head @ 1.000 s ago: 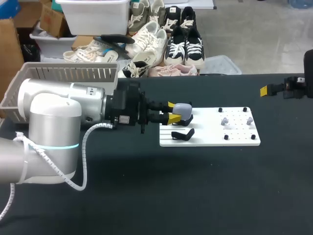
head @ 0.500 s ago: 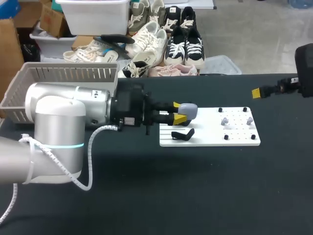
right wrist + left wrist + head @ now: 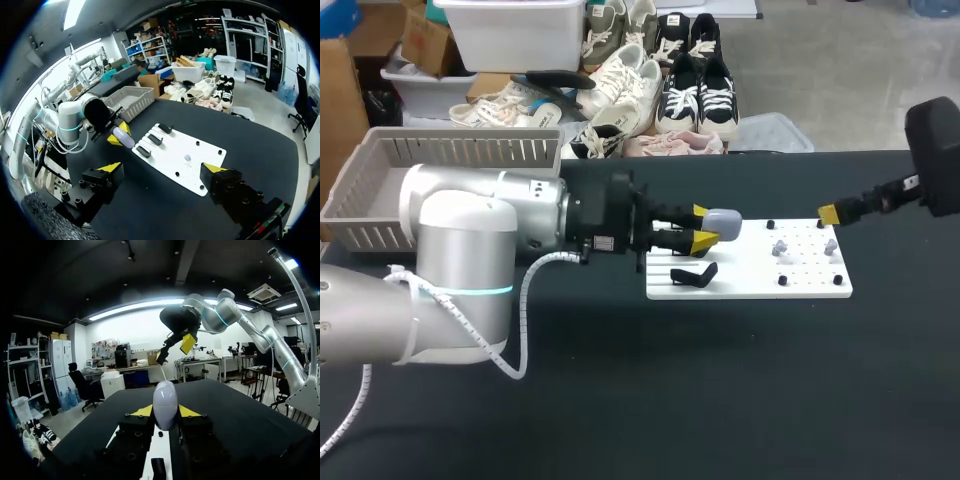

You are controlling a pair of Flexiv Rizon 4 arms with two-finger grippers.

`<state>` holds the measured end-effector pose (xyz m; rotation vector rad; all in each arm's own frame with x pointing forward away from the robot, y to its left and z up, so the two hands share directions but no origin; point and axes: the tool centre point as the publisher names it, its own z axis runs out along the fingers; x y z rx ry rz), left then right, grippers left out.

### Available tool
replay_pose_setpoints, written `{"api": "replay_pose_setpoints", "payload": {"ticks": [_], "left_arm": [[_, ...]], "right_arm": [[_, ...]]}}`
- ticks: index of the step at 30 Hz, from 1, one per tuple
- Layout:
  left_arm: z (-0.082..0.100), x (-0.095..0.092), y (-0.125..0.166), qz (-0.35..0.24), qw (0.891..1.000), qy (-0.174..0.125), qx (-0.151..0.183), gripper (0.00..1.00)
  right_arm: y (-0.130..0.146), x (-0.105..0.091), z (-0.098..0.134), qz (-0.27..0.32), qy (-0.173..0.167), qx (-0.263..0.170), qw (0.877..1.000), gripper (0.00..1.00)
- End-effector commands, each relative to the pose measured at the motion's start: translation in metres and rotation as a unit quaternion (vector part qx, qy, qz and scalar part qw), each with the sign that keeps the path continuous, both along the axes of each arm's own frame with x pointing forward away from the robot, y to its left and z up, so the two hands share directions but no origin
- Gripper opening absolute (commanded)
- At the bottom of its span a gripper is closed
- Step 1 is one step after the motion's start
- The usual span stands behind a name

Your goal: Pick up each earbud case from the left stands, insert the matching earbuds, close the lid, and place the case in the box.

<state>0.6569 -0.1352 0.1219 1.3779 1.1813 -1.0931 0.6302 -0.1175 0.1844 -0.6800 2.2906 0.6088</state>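
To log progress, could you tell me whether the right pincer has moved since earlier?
Yes, the right pincer has come inward toward the white board.

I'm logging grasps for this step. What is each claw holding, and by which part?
The left claw grips the pale earbud case by its two sides, at the end nearest the wrist. The right claw is open, holding nothing.

Head view: bright, even overhead light. Black counter matte; white board nearly washed out; soft highlights on left arm. Left wrist view: dim, far ceiling strip lights flare, earbud case pale-lit. Right wrist view: faint sheen on counter.
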Motion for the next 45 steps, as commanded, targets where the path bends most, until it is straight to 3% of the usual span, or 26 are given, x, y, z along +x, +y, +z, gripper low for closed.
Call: {"api": "replay_pose_setpoints", "payload": {"ticks": [1,29,45], "left_arm": [[-0.002,-0.002,-0.002,-0.001,1.000,-0.009,-0.009,0.00],[-0.009,-0.006,-0.010,-0.008,0.999,-0.011,-0.038,0.00],[-0.009,-0.006,-0.010,-0.008,0.999,-0.011,-0.038,0.00]], "right_arm": [[0.012,-0.003,0.008,0.001,0.003,-0.020,1.000,1.00],[0.054,-0.024,-0.015,0.032,0.026,-0.092,0.995,1.00],[0.079,-0.009,-0.028,0.039,0.026,-0.118,0.992,1.00]]}}
